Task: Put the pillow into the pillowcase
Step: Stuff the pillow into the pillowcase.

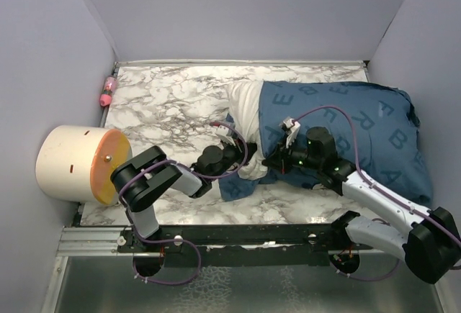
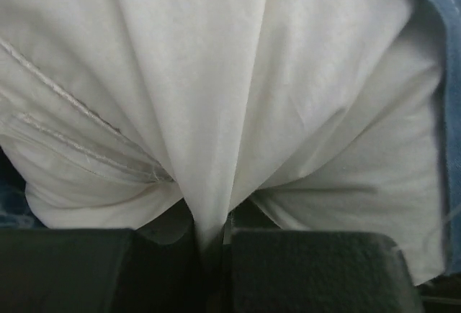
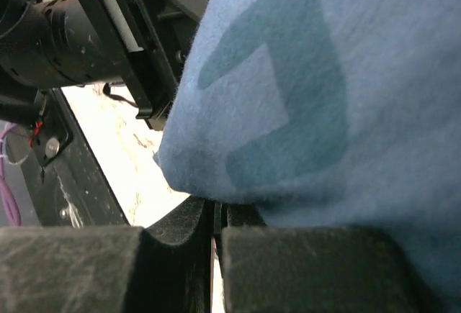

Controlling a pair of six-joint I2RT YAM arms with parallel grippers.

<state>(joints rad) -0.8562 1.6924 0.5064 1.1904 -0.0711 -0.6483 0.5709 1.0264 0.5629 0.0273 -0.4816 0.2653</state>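
The white pillow (image 1: pixel 245 108) lies across the back of the marble table, most of it inside the blue pillowcase (image 1: pixel 353 126) printed with letters; only its left end sticks out. My left gripper (image 1: pixel 232 147) is shut on a fold of that white end, and the pinched pillow (image 2: pixel 216 75) fabric runs down between the left gripper (image 2: pixel 216 230) fingers. My right gripper (image 1: pixel 277 160) sits at the pillowcase's near open edge. In the right wrist view the right gripper (image 3: pixel 216 216) is shut, with the pillowcase (image 3: pixel 324 75) bulging over its tips; no fold shows between them.
A cream cylinder with an orange face (image 1: pixel 75 163) lies at the table's left edge. A small pink bottle (image 1: pixel 108 91) stands by the left wall. Grey walls close in the marble table (image 1: pixel 166 104) on three sides. The left arm (image 3: pixel 65 39) is close beside the right gripper.
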